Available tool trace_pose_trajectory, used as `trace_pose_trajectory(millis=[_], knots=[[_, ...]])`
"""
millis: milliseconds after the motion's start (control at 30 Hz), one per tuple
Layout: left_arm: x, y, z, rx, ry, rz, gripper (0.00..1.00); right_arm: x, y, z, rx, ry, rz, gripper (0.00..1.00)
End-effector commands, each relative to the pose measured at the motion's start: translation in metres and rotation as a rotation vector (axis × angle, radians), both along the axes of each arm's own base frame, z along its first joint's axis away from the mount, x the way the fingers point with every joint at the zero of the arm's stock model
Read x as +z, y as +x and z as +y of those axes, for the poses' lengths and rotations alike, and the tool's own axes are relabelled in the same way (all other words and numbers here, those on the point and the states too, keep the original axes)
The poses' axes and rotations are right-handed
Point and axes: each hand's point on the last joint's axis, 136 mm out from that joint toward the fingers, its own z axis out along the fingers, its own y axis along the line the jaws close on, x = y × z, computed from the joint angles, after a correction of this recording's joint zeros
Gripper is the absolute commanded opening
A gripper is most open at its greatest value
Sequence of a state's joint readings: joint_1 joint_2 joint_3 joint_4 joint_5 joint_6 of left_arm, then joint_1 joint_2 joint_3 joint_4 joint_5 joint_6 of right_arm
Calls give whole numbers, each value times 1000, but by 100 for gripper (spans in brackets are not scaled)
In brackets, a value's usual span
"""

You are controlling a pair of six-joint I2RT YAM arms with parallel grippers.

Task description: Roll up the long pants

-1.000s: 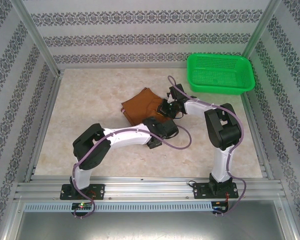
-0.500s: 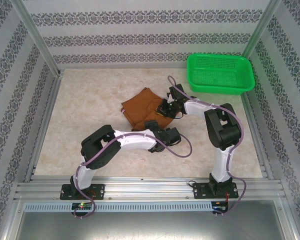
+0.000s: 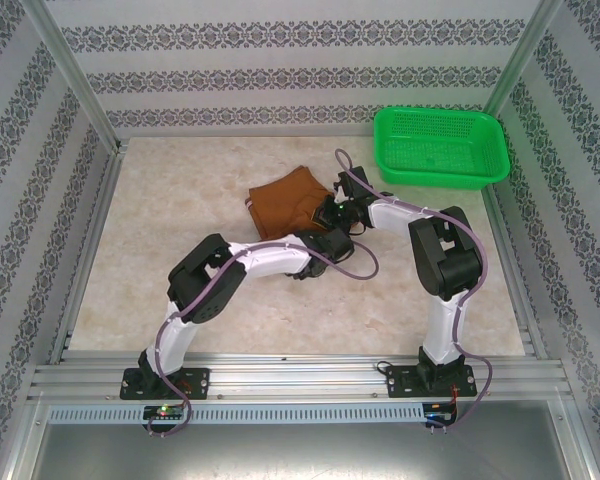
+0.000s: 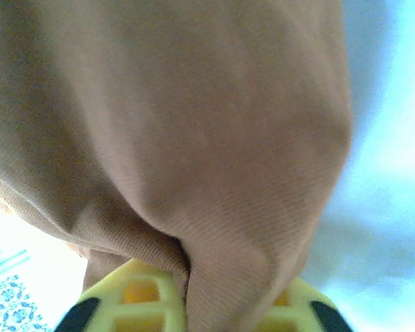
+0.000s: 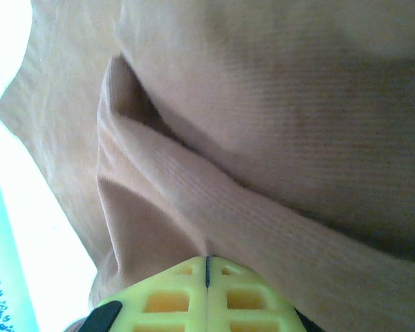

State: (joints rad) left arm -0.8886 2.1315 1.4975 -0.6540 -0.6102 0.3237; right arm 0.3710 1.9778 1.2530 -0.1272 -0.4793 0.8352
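The long pants (image 3: pixel 283 200) lie as a compact rust-brown bundle in the middle of the table. My left gripper (image 3: pixel 316 240) is at the bundle's near right edge, shut on a thick fold of the brown cloth (image 4: pixel 194 138) that bulges up between its yellow fingers (image 4: pixel 135 294). My right gripper (image 3: pixel 330 213) is at the bundle's right side. Its yellow fingers (image 5: pixel 173 297) are pressed together, with creases of the cloth (image 5: pixel 277 117) running into their tips. The pants' waistband is hidden.
A green basket (image 3: pixel 440 148) stands at the back right corner of the pale marble-patterned table (image 3: pixel 170 230). Metal posts and patterned walls close in the table. A purple cable (image 3: pixel 365 262) loops off the left arm near both grippers.
My left arm has swung forward to the pants and its gripper has shut on their near edge. The bundle has become shorter and shifted slightly away. The right arm has stayed put.
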Motion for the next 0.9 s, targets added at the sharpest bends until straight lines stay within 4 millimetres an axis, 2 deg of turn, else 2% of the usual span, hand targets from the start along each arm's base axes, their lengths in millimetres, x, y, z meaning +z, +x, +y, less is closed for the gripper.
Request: trace_pose_trajectory(millis=[0,133,267,400,500,600,667,767,867], knots=[[-45,-20,13,14,-39,141,0,-29,-25,-11,-8,-70,124,0],[-37,-48,-7,-11,-126,264,0,-7,-5,-34,-85,-61,54,0],[-26,-71,-20,-7,-176,391,0,30,17,-67,-150,-89,-38,21],[-12,-85,-33,1,-259,485,0,64,22,-93,-210,-101,-131,28],[-1,-94,-42,12,-311,552,0,85,19,-105,-236,-94,-192,31],[24,-100,-59,27,-453,629,0,92,11,-107,-206,-124,-178,32],[49,-103,-73,26,-617,703,0,90,3,-107,-183,-130,-157,32],[80,-98,-82,67,-809,803,0,92,-6,-110,-199,-128,-168,32],[102,-89,-81,126,-934,883,0,93,-15,-111,-192,-127,-158,32]])
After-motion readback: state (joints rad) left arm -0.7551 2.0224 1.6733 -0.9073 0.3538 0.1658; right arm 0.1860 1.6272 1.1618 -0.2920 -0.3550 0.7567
